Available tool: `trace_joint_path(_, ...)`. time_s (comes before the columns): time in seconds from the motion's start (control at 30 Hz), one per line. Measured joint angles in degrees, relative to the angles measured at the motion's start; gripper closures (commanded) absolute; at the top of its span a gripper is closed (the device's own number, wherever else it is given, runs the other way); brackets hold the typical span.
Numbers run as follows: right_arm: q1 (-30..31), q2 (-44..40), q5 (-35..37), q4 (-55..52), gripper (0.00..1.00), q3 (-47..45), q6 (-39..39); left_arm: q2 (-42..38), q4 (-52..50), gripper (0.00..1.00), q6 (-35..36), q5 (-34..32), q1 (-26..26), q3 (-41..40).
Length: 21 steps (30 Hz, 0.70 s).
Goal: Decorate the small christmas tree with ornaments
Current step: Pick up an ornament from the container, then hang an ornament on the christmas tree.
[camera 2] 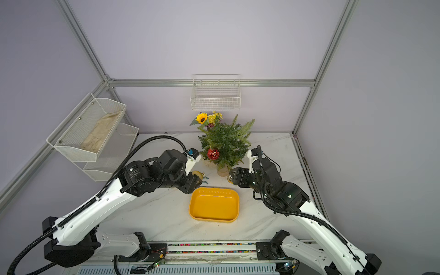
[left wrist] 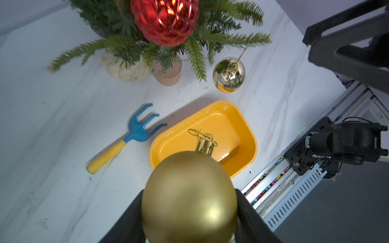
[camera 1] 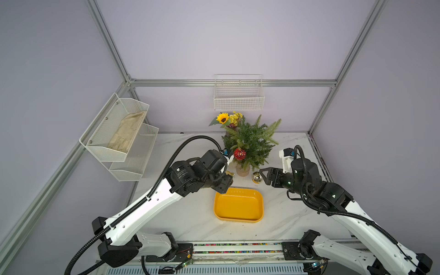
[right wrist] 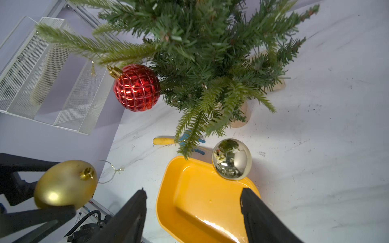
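Observation:
The small christmas tree point(camera 1: 250, 140) point(camera 2: 225, 142) stands on its pale wooden stump point(left wrist: 167, 73) at the back middle of the table. A red faceted ornament point(camera 1: 239, 153) point(right wrist: 136, 87) hangs from a branch on the tree's left. My left gripper point(left wrist: 189, 195) point(camera 1: 225, 184) is shut on a matte gold ornament point(left wrist: 189, 178) point(right wrist: 65, 185), held below and left of the tree. A shiny gold ornament point(camera 1: 256, 177) point(left wrist: 229, 74) hangs from a branch right of the stump. My right gripper point(right wrist: 193, 190) point(camera 1: 263, 176) is open just right of it, holding nothing.
An empty yellow tray point(camera 1: 238, 189) lies in front of the tree. A blue and yellow hand rake point(left wrist: 126, 138) lies left of the tray. A sunflower bouquet point(camera 1: 223, 118) stands behind the tree. A white mesh shelf point(camera 1: 119, 133) and a wire basket point(camera 1: 238, 95) hang on the walls.

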Motion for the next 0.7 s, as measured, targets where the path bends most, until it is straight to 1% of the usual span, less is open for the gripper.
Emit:
trace_joint_path(0.1,0.0,0.0,0.9,-0.07,0.27,0.92,-0.42,0.7,-2.32,0.49,1.55,-0.68,2.58,5.25)
trace_joint_path(0.3,-0.04,0.02,1.66,-0.31,0.27,1.11,-1.05,4.68,-5.92,0.5,5.51,-0.7,10.29,15.98)
trace_joint_path(0.47,-0.09,0.07,1.66,-0.35,0.27,1.11,-1.22,11.15,-6.27,0.5,8.9,3.21,16.44,24.63)
trace_joint_path(0.7,-0.09,0.07,1.64,-0.35,0.27,1.11,-1.2,19.39,-5.38,0.51,11.63,9.73,21.77,33.27)
